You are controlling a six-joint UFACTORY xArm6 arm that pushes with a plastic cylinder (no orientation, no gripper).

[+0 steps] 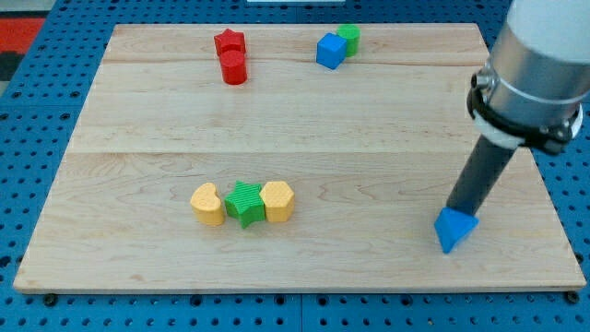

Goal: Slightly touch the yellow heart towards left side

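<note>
The yellow heart (207,204) lies at the lower left of the wooden board (295,120). It touches a green star (245,203), which touches a yellow pentagon-like block (277,200); the three form a row. My tip (453,209) is far off at the view's lower right, resting against the top of a blue triangle (455,229). The rod slants up and to the right from there. My tip is well to the right of the yellow heart, with the green star and the other yellow block in between.
A red star (230,42) and a red cylinder (234,67) sit together at the top, left of centre. A blue cube (329,51) and a green block (349,38) touch at the top, right of centre. The board's bottom edge is close below the blue triangle.
</note>
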